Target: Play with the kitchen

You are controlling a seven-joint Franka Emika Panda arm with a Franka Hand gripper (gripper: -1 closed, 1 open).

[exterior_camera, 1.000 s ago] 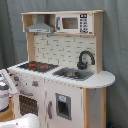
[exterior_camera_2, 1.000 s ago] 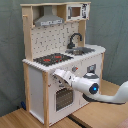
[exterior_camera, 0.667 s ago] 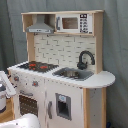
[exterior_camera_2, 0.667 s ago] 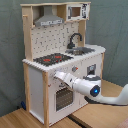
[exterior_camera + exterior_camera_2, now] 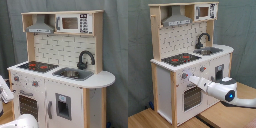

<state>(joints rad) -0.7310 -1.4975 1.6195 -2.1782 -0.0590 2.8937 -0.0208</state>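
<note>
At the centre of the first exterior view stands the kitchen [image 5: 60, 70], upright and filling most of the frame. Its upper section carries the hood [image 5: 40, 26] at 11 o'clock and the microwave [image 5: 74, 23] at 12 o'clock, side by side under a wood top shelf. Below them runs a tiled back panel. On the counter, the hob [image 5: 36, 65] lies toward 9 o'clock and the sink [image 5: 74, 74] toward 3 o'clock, with the faucet [image 5: 85, 59] standing upright at the sink's rear. Knobs [image 5: 25, 81] sit on the front panel under the hob. The oven door [image 5: 28, 106] is at 7 o'clock. A white part of the arm [image 5: 5, 92] enters at the first exterior view's left edge, near 8 o'clock; the gripper is visible here. A grey curtain [image 5: 117, 50] hangs behind.

In the second exterior view, the kitchen is at centre and left, standing on a wood table [image 5: 218, 120]. The hood is at 12 o'clock, the microwave at 1 o'clock, the hob left of centre, the sink and faucet right of centre. The arm extends from 4 o'clock toward the front panel. The gripper [image 5: 192, 78] is at the knob row, just above the oven door, at the left knob. Contact with the knob appears unlikely. The spread of the claw cannot be told from this view.
</note>
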